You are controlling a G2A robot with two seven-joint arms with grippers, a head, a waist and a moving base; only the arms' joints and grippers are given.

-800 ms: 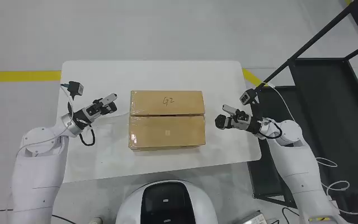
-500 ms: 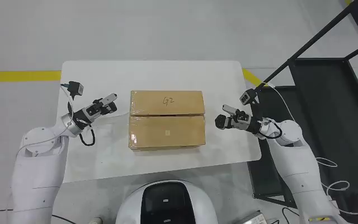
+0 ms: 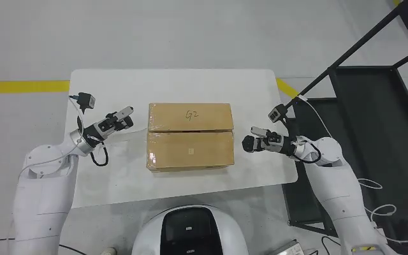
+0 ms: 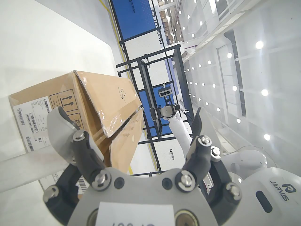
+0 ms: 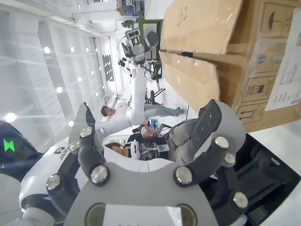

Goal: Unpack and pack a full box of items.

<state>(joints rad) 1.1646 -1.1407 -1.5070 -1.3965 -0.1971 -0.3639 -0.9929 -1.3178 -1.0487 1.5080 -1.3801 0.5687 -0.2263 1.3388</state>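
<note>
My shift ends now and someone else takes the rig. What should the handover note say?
Left gripper: open, empty, beside one end of the box.
Right gripper: open, empty, close to the opposite end. Neither touches it.
Box: mid-table, flaps down, centre seam slightly gaping.
Done: nothing unpacked yet.
Left: open the flaps, unpack, repack.

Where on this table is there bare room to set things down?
Widest: the table strip between the box and the far edge. A narrower strip lies between box and near edge. The box's short ends are crowded, with the left gripper and right gripper there.
</note>
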